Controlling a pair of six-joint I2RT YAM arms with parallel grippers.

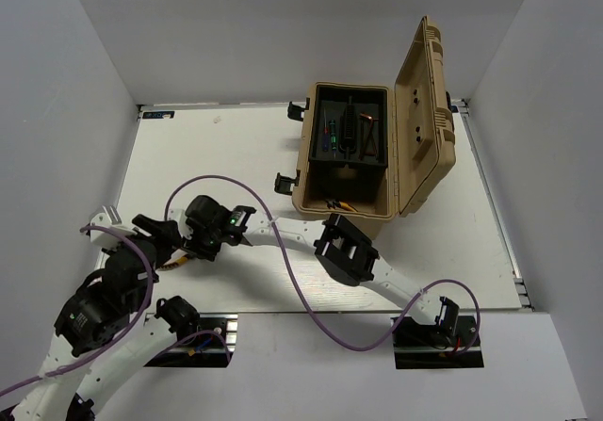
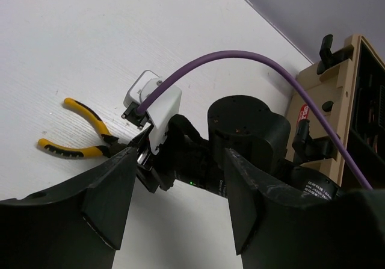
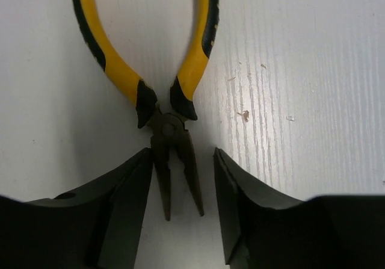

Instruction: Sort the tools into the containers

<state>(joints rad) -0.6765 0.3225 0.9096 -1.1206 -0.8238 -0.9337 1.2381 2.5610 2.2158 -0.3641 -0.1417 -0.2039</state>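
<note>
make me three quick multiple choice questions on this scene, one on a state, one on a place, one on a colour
1. The tan toolbox has its lid:
A raised open
B shut and latched
C missing

2. The pliers lie:
A inside the toolbox
B on the white table, between the fingers of the right gripper
C on top of the lid

3. The pliers' handles are:
A blue
B yellow and black
C red

Answers:
1 A, in the top view the lid stands up and the inside of the box shows.
2 B, the right wrist view shows the open fingers on either side of the pliers' nose, on the table.
3 B, both wrist views show yellow grips with black trim.
</note>
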